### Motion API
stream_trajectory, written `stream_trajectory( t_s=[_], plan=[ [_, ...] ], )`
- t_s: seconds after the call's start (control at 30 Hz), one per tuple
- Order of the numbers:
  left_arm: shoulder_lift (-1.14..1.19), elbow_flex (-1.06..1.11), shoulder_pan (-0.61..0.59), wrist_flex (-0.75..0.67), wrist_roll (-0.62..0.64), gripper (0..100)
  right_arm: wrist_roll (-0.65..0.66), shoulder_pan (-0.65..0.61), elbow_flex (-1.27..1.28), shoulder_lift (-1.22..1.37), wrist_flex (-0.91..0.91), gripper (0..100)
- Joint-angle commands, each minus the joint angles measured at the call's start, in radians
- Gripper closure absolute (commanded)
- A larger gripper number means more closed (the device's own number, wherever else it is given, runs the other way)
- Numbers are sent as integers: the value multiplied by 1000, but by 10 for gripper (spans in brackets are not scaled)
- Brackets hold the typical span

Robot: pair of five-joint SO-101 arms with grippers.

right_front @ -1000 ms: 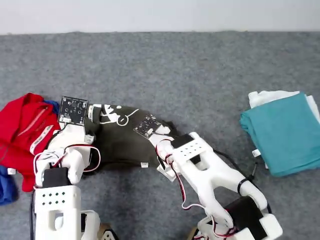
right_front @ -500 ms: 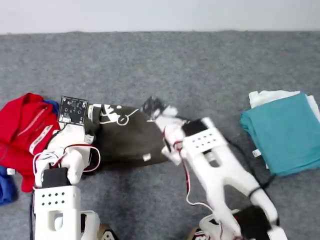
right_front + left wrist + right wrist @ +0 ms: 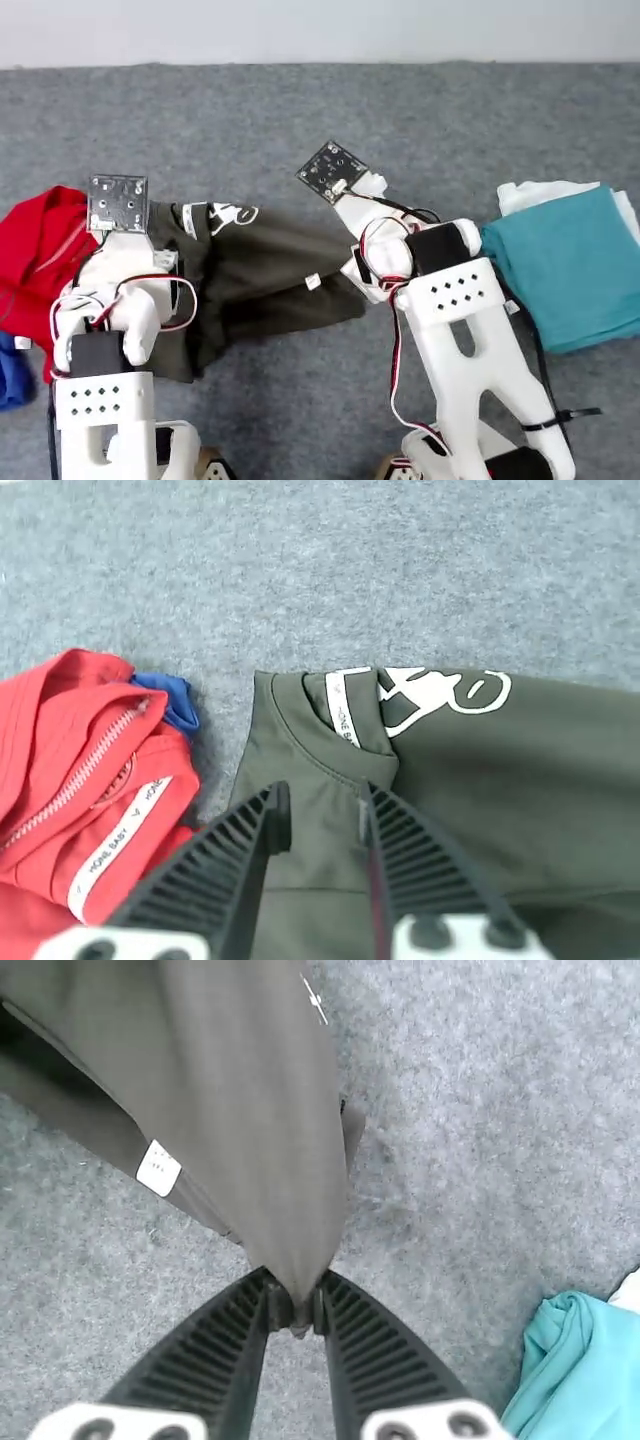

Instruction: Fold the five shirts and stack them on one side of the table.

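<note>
A dark olive shirt [image 3: 270, 265] with a white print by the collar lies stretched across the middle of the table. My right gripper [image 3: 295, 1310] is shut on a pinch of its fabric, which hangs taut from the jaws above the carpet. A white label [image 3: 155, 1170] shows on the hanging cloth. My left gripper [image 3: 320, 815] stands open over the shirt's shoulder [image 3: 310, 770], just beside the collar. In the high view the left arm [image 3: 110, 290] covers the shirt's left end. The right arm [image 3: 440, 270] stands at its right end.
A crumpled red shirt [image 3: 40, 250] lies at the left edge, with a blue one [image 3: 10, 370] beneath it. A folded teal shirt [image 3: 570, 265] rests on a white one [image 3: 530, 192] at the right. Grey carpet [image 3: 320, 110] covers the table.
The right gripper has carried the shirt's edge to the right and toward the far side, drawing the cloth out. The left arm has risen a little.
</note>
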Motion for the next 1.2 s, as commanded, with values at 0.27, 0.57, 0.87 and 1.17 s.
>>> stream_trajectory(
  t_s=[0.27,0.57,0.87,1.17],
  plan=[
    [-9,94,273,75,12,787,11,15,-9,-31,10,988],
    [255,150,278,-38,-18,790,11,15,-9,-31,10,988],
    [606,41,275,-114,-21,791,11,15,2,-31,12,988],
    [707,-2,275,-114,-25,827,11,16,66,-39,5,988]
  ],
)
